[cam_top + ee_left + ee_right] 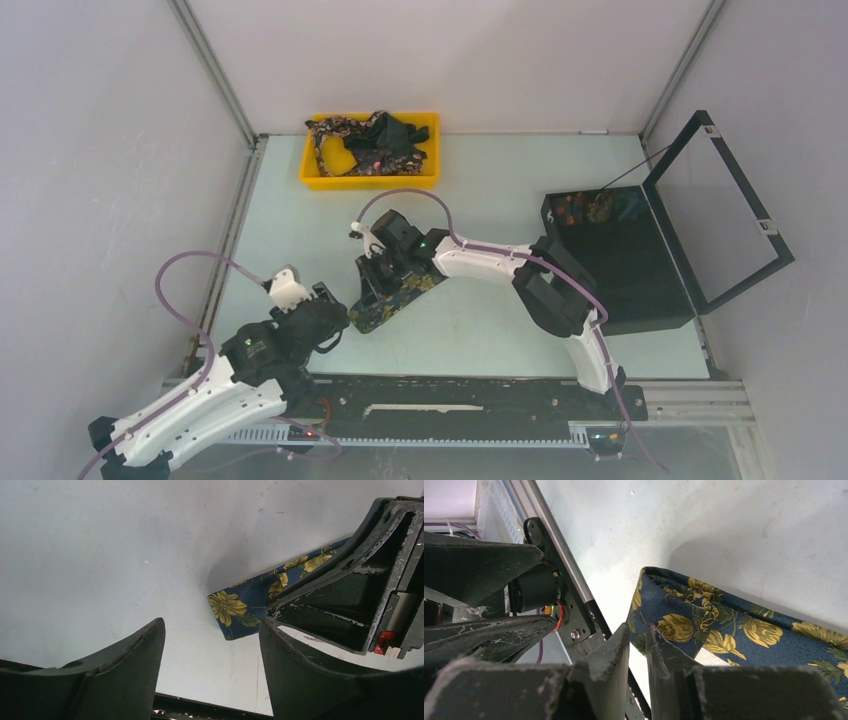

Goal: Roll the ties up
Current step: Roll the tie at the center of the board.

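A dark blue tie [398, 297] with yellow flowers lies folded near the table's middle. My right gripper [383, 268] is over it, its jaws almost together with a narrow empty gap. In the right wrist view the tie's folded edge [704, 625] arches off the table just beyond my fingertips [636, 632]. My left gripper [335, 322] is wide open and empty just left of the tie's near end. In the left wrist view that end [235, 611] lies ahead of my gripper [212, 630]. More ties [372, 140] are piled in the tray.
The yellow tray [370, 182] stands at the back. A black hinged box [625, 270] with its lid [735, 200] open stands at the right, small rolls [585, 207] in its far corner. A black rail [450, 395] runs along the near edge.
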Controlling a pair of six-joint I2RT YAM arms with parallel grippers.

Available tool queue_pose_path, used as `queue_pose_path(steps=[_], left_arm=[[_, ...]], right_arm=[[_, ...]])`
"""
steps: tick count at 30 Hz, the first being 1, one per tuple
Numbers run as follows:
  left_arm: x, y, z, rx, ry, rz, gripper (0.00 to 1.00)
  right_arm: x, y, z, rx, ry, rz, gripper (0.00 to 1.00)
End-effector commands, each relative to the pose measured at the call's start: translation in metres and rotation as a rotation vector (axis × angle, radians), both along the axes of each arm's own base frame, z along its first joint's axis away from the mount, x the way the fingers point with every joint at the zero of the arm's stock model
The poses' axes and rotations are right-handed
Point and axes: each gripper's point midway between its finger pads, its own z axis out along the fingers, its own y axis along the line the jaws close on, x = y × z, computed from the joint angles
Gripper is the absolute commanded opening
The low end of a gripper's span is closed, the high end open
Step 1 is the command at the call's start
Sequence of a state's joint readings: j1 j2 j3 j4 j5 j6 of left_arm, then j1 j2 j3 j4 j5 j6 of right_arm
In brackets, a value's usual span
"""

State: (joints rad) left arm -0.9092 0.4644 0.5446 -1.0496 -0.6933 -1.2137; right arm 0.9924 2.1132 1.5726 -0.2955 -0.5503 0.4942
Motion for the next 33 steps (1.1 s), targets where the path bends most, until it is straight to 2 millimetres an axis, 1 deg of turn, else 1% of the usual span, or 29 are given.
queue_pose_path(steps=[1,7,12,18,28,33], left_arm=[[0.006,-0.007,-0.001,-0.026,-0.017,0.006,0.74],[0.008,-0.019,-0.008,-0.070,-0.020,-0.018,0.75],[0.014,-0.032,-0.011,-0.123,-0.039,-0.043,0.75],[0.018,-0.045,-0.029,-0.193,-0.005,-0.069,0.75],[0.025,-0.056,-0.054,-0.355,0.025,-0.050,0.73],[0.028,-0.060,-0.060,-0.447,0.017,-0.016,0.72]], right_arm=[[0.006,-0.003,-0.004,0.010,0.000,-0.021,0.22],[0.008,-0.016,-0.017,-0.001,0.018,-0.037,0.21],[0.011,-0.021,-0.026,-0.006,0.026,-0.047,0.20],[0.012,-0.025,-0.035,-0.006,0.032,-0.050,0.20],[0.011,-0.032,-0.042,-0.004,0.036,-0.044,0.20],[0.011,-0.035,-0.046,-0.004,0.040,-0.045,0.20]])
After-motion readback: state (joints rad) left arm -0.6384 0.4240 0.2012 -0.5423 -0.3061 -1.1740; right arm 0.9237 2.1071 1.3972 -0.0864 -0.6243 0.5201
